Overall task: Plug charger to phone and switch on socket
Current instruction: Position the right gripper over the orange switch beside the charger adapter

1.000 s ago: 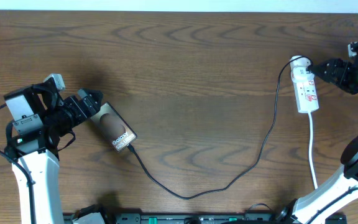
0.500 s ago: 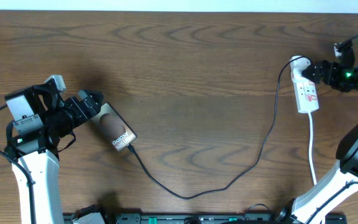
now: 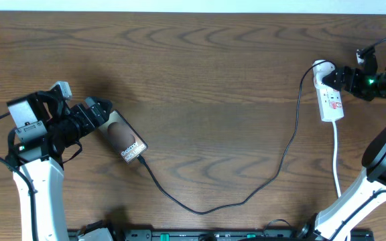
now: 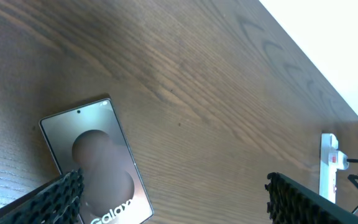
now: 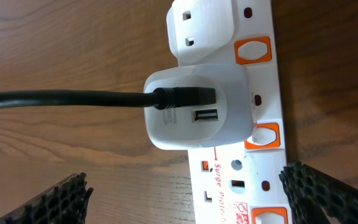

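My right tool (image 3: 338, 76) gapes open at the socket (image 5: 229, 186); I'd press squarely onto the orange switch (image 5: 263, 135) beside the adapter (image 5: 191, 115).

Robot lab bench, tabletop arm rig.
Left arm (image 3: 42, 194) and right arm (image 3: 354, 201), white links with black cabling, stand at the near edge of a dark wood-grain worktop (image 3: 200, 60); black rail (image 3: 200, 235) with green bits sits well to the near side of the left gripper (image 3: 104, 110) and right gripper (image 3: 335, 75); plain white wall (image 3: 179, 5) runs beyond them, past the worktop's far edge.
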### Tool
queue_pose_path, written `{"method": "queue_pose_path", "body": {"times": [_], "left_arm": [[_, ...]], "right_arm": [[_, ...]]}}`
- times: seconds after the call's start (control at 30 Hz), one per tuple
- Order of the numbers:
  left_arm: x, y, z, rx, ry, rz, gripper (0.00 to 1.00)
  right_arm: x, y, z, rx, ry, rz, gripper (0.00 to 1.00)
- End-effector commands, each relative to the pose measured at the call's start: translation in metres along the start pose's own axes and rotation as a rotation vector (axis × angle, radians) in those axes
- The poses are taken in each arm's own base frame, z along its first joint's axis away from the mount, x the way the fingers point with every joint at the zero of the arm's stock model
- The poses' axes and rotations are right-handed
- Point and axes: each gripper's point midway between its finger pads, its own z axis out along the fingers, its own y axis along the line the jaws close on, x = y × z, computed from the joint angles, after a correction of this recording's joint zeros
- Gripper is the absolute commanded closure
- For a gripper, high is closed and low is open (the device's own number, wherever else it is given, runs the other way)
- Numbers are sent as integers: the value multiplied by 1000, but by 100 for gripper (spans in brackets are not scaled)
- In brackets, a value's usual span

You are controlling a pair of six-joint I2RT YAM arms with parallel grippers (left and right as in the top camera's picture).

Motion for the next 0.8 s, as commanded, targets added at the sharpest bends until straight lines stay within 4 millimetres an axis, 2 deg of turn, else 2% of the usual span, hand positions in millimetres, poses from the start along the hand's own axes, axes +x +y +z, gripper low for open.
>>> {"method": "queue_pose_path", "body": {"times": [0.0, 0.1, 0.3, 0.6, 0.77], "left_arm": [[2, 1, 4, 6, 19, 12, 8], [2, 1, 5, 5, 20, 11, 8], [2, 1, 5, 6, 20, 12, 8], [2, 1, 5, 6, 20, 11, 8], [2, 1, 5, 6, 21, 11, 8]], "right_arm": [[-2, 7, 5, -35, -4, -4, 2], [-4, 13, 9, -87, -18, -17, 1], [-5, 14, 12, -93, -19, -21, 1], [-5, 9, 16, -85, -21, -26, 1], [-2, 4, 25, -87, -9, -18, 2]]}}
